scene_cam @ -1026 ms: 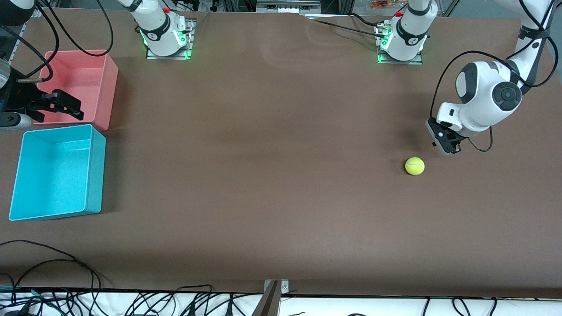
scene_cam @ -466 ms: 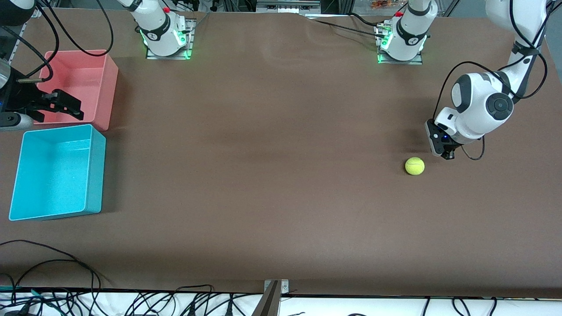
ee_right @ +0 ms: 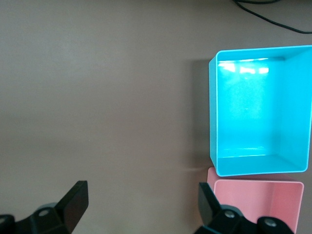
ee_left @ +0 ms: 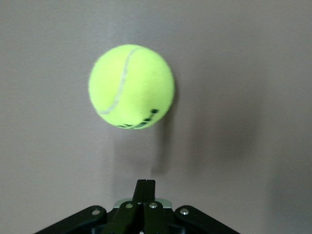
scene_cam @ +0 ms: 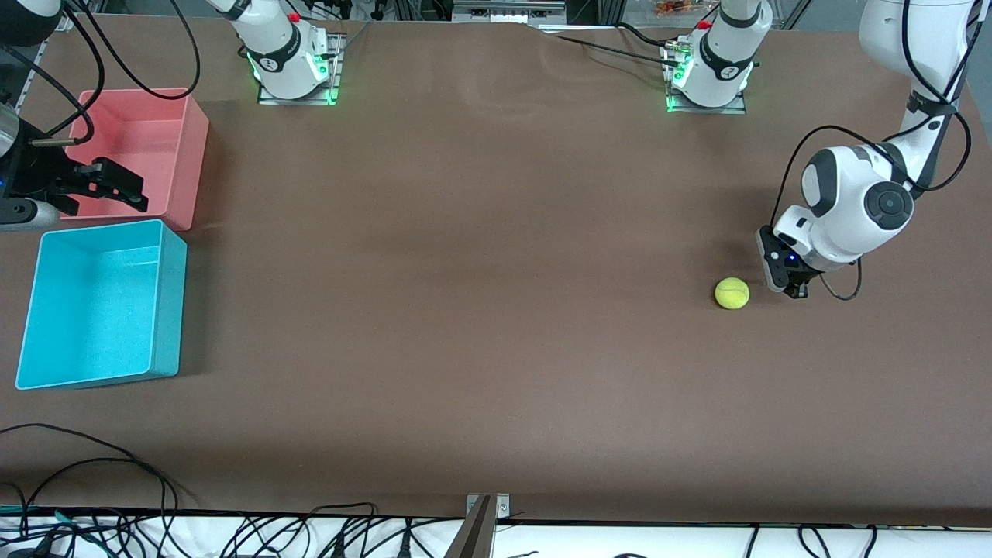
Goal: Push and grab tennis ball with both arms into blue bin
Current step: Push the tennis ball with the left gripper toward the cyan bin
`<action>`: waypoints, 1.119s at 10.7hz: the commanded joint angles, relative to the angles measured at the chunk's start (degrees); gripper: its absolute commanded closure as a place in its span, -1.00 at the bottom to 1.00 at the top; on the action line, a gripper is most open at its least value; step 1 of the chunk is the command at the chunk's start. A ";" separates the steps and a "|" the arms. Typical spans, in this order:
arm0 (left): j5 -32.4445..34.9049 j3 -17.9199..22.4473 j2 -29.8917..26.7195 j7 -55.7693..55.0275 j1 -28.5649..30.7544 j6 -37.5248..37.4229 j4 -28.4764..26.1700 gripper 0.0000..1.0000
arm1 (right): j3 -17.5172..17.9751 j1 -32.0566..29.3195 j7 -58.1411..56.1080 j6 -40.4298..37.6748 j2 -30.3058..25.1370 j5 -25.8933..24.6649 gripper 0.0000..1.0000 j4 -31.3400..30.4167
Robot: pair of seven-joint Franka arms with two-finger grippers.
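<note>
Since the earlier frames the left gripper (scene_cam: 790, 290) has dropped lower and swung in just beside the small fuzzy yellow-green tennis ball (scene_cam: 731, 293), on the side toward the left arm's end of the table; ball unmoved, not yet touched. Jaws pinched fully together, nothing held: set to shove, I judge.

Across the front view: rectangular cyan-blue plastic bin (scene_cam: 167, 298) sits at the right arm's end, empty, beside the pink-red plastic bin (scene_cam: 194, 155). Right gripper (scene_cam: 105, 186) waits over the pink-red bin, jaws spread wide.

Bare brown table (scene_cam: 465, 310) lies between ball and bin: a long clear run. Ball well clear of every edge.
</note>
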 commanded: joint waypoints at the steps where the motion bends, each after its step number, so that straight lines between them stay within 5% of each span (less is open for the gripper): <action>1: -2.05 -0.42 4.33 1.87 -0.19 -0.01 4.67 1.00 | -0.13 0.02 0.20 -0.58 -0.55 0.88 -1.00 -0.11; 12: -2.94 -3.49 6.27 -4.35 -1.06 -0.01 5.29 1.00 | -0.05 0.11 0.20 -0.58 -0.63 0.88 -1.00 0.07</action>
